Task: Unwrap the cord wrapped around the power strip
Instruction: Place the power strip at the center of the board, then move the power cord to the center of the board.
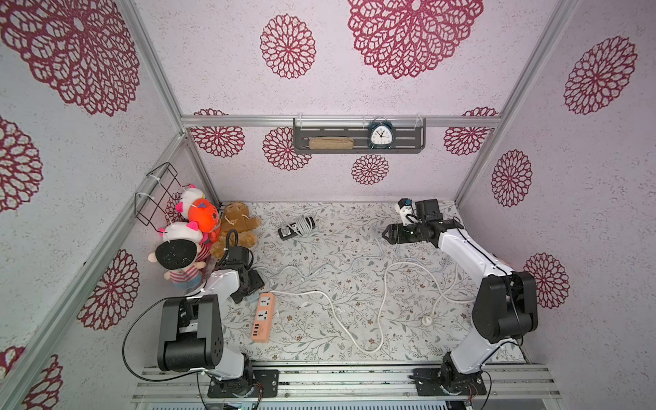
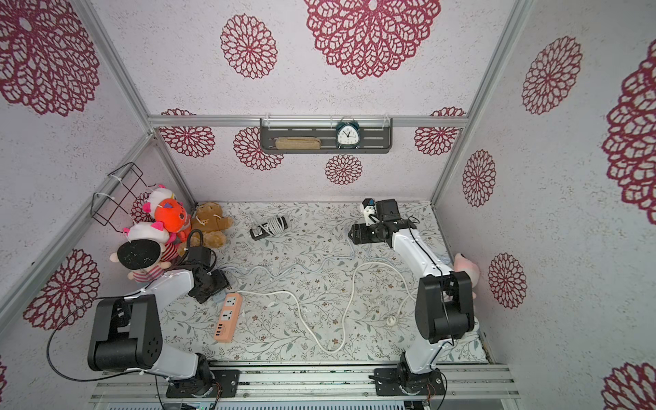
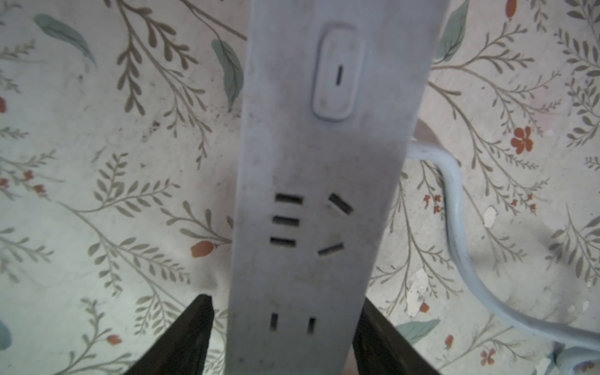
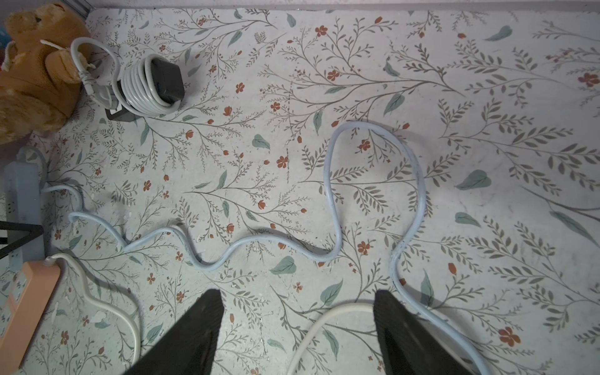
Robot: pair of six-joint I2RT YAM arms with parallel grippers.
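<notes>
A pale blue power strip [image 3: 324, 162] lies on the floral mat under my left gripper [image 3: 285, 302]. The gripper is open, one finger on each side of the strip, with a gap showing at one finger [image 3: 198, 324]. The strip's pale blue cord [image 4: 360, 124] lies loose in curves across the mat. At the far side a black power strip [image 1: 297, 227] has a white cord coiled round its middle. My right gripper [image 1: 385, 234] hangs open at the far right, above the mat, holding nothing.
An orange power strip [image 1: 264, 317] lies near my left arm, its white cord [image 1: 383, 301] looping over the mat's front half. Plush toys [image 1: 198, 230] crowd the far left corner, and a pink toy [image 2: 466, 266] sits by the right wall. On the back wall, a shelf [image 1: 358, 136] holds a clock.
</notes>
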